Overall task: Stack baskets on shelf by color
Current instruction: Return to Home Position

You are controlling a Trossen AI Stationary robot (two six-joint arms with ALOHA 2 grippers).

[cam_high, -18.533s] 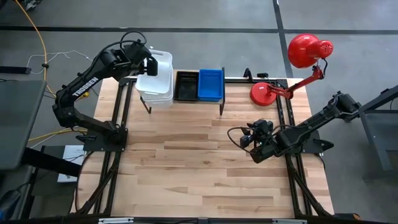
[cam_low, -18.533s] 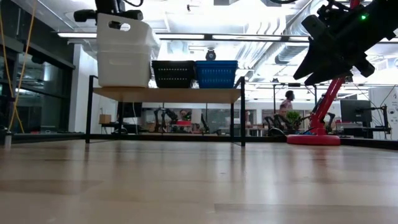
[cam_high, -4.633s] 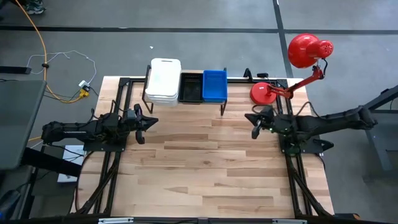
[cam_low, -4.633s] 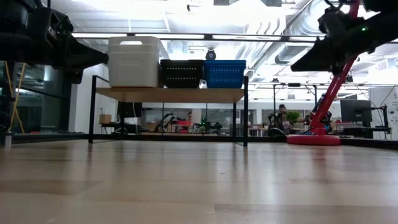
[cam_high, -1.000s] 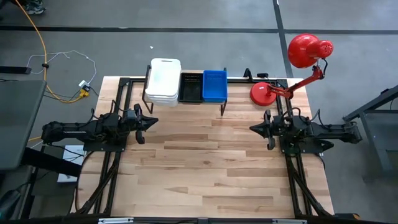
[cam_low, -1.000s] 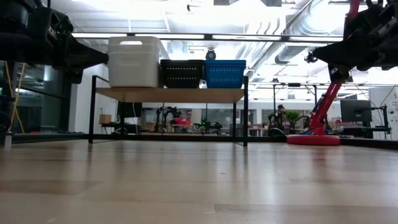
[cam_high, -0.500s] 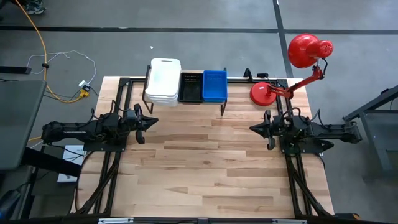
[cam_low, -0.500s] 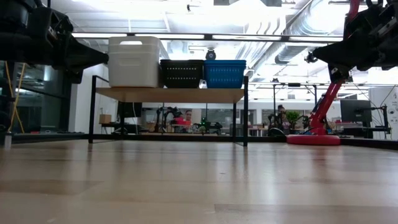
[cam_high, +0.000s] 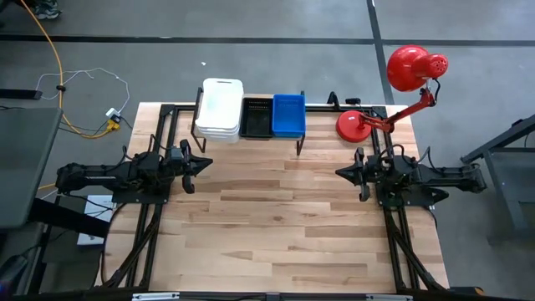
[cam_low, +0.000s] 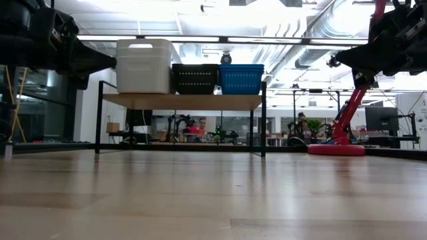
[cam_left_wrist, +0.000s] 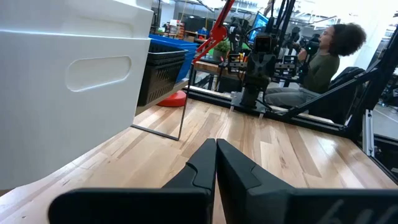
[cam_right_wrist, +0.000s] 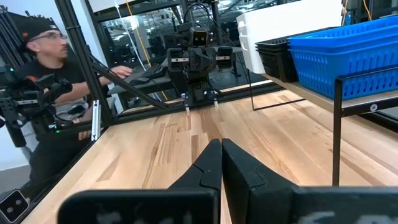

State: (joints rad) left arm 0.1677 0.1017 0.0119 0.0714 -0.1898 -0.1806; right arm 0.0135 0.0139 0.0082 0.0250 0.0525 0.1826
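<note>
My left gripper (cam_high: 206, 161) was raised at the table's (cam_high: 276, 234) left edge, mid-frame in the high view, fingers pressed together and holding nothing. My right gripper (cam_high: 339, 173) faced it from the right of centre, fingers likewise closed and empty. At upper centre, the shelf (cam_low: 180, 101) carried the baskets in a tight row: white baskets (cam_high: 221, 109) nested at the left, black basket (cam_high: 255, 117) in the middle, blue basket (cam_high: 287, 114) at the right. The red lamp base (cam_high: 353, 125) stood just beyond the shelf's right end.
</note>
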